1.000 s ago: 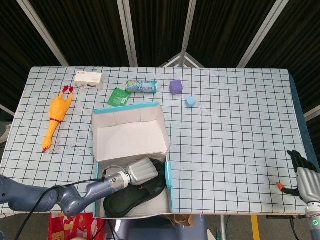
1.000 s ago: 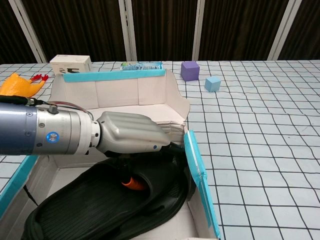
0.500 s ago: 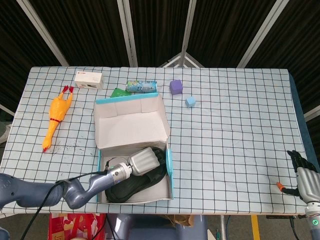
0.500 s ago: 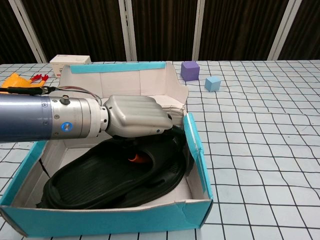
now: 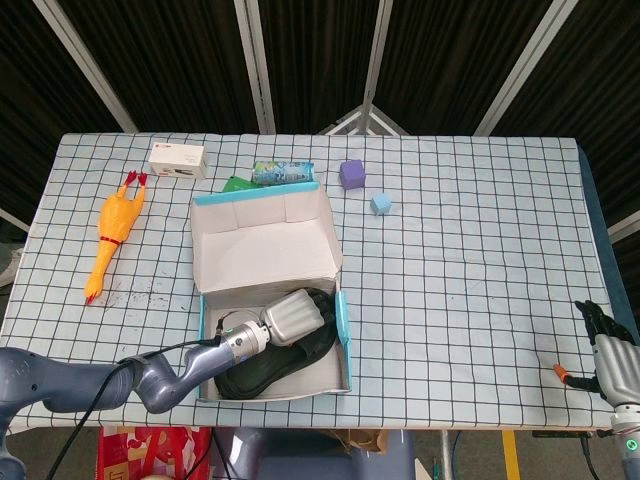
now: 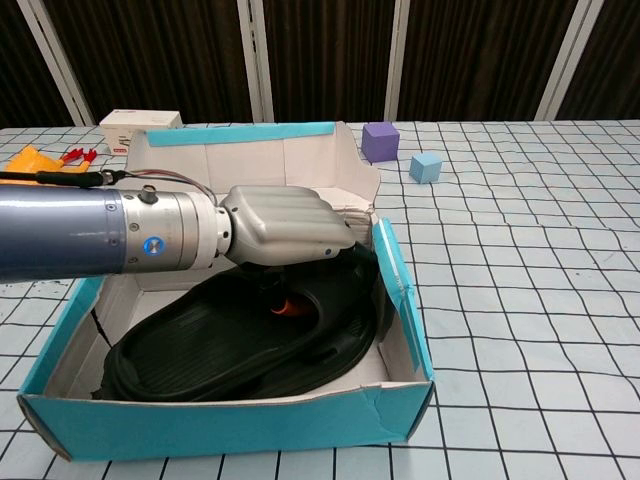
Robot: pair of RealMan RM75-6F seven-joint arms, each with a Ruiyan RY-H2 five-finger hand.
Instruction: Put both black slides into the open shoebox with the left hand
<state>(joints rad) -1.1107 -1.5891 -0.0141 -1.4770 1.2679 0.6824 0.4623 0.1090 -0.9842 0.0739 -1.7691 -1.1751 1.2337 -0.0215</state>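
Black rubber: two black slides [image 6: 230, 345] stacked inside the one open shoebox [image 6: 405, 300], toes toward 2 o'clock. Left hand [image 6: 285, 227] inside too, fingers curled down onto the top slide, grip itself hidden. Right hand [image 5: 610, 345] idle at tabletop's [image 5: 470, 260] 4 o'clock edge, fingers loosely apart. Since before: box nudged further onto tabletop.

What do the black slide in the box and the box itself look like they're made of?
The black slide looks like moulded rubber or foam: matte with a soft sheen and fine ribbing across the footbed. The open teal shoebox looks like thin cardboard: plain white inside, printed teal outside, with creased flaps and a dented front corner. The left robot hand over it has a silvery hard shell, metal or plastic.
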